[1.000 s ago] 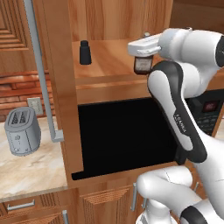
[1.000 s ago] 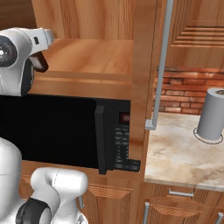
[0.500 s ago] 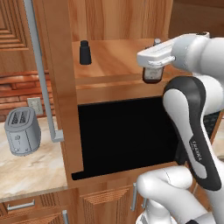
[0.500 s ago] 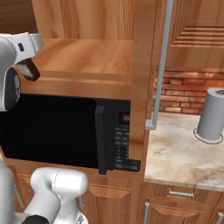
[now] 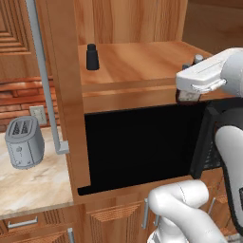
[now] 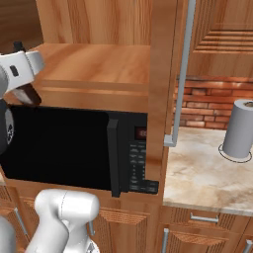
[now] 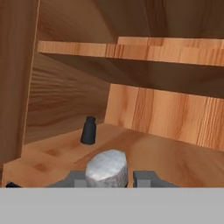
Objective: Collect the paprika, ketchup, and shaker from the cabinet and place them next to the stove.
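My gripper (image 5: 190,93) is shut on the ketchup (image 5: 185,98), a dark red bottle, at the front right of the cabinet (image 5: 137,64) shelf. In the right base view the gripper (image 6: 23,89) holds the ketchup (image 6: 27,95) at the shelf's left front edge. The hand view has the ketchup's grey cap (image 7: 107,168) between my fingertips (image 7: 146,178). The black shaker (image 5: 91,57) stands upright at the left of the shelf, well away from the gripper, and it appears as the shaker (image 7: 89,130) in the hand view. The paprika and the stove are out of view.
A black microwave (image 6: 136,155) fills the recess under the shelf. A grey toaster (image 5: 23,142) sits on the marble counter to the left. A paper towel roll (image 6: 239,129) stands on the counter to the right. An upper shelf (image 7: 131,51) hangs over the gripper.
The arm has drawn the ketchup from deeper in the cabinet out towards the shelf's front edge, rightward in the left base view. The shaker has stayed put.
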